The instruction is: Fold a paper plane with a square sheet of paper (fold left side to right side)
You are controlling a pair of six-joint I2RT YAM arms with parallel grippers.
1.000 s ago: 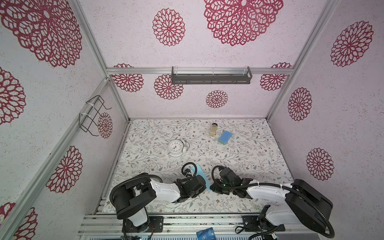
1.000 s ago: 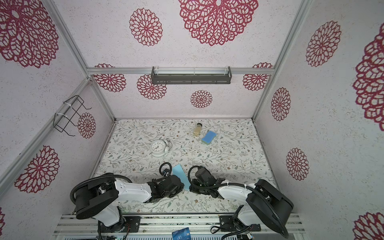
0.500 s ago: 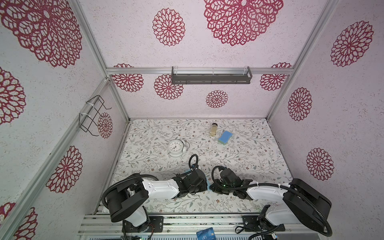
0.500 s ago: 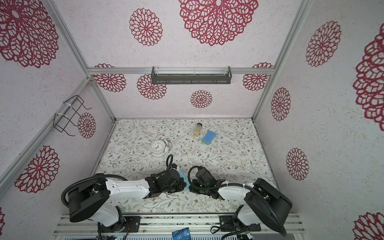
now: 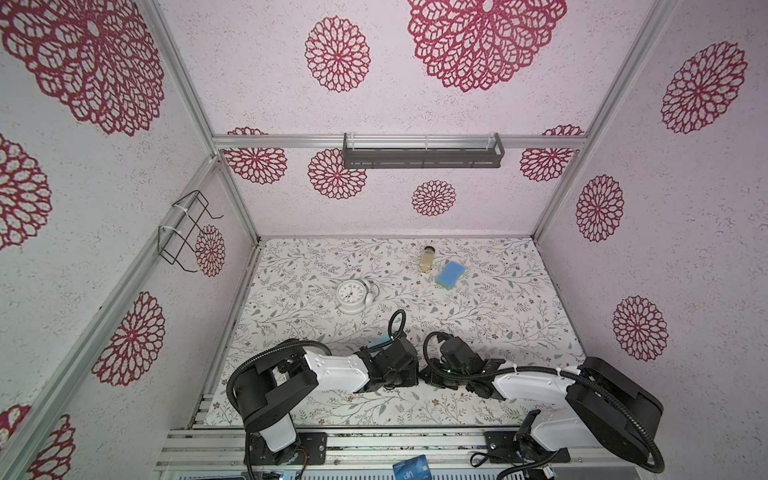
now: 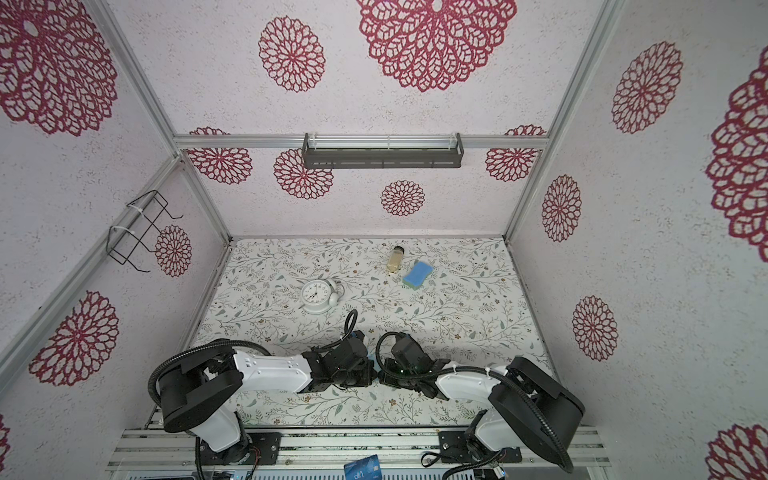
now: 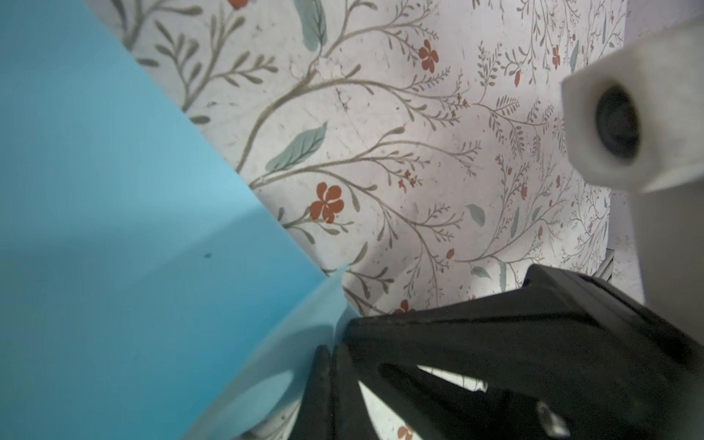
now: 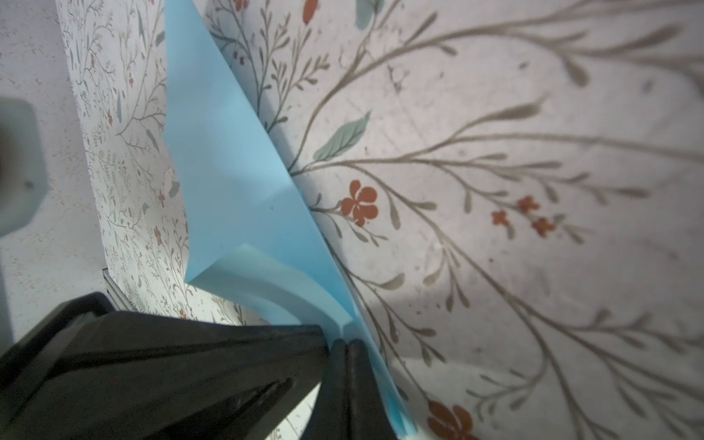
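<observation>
Two black grippers meet almost nose to nose toward 6 o'clock on the table (image 5: 498,316), whose cloth is printed with thin branches, grey-green leaves and small red flowers. Between them is the square sheet of paper (image 7: 114,228), thin, matte and light blue. In a top view only a sliver of it (image 5: 379,343) shows at 11 o'clock of the left wrist.

The left gripper (image 7: 330,350) has its jaws pressed together on a curled, paler flap of the sheet, which bends up off the flat layer. The right gripper (image 8: 346,344) is likewise pinched closed where several curved layers of the paper converge into a point. A straight edge of the sheet runs away from it across the cloth.

From the table's centre, a round white clock (image 5: 351,296) lies toward 10 o'clock. A thick blue sponge (image 5: 449,274) with wavy sides sits toward 1 o'clock, with a small yellowish bottle (image 5: 428,259) just beside it.
</observation>
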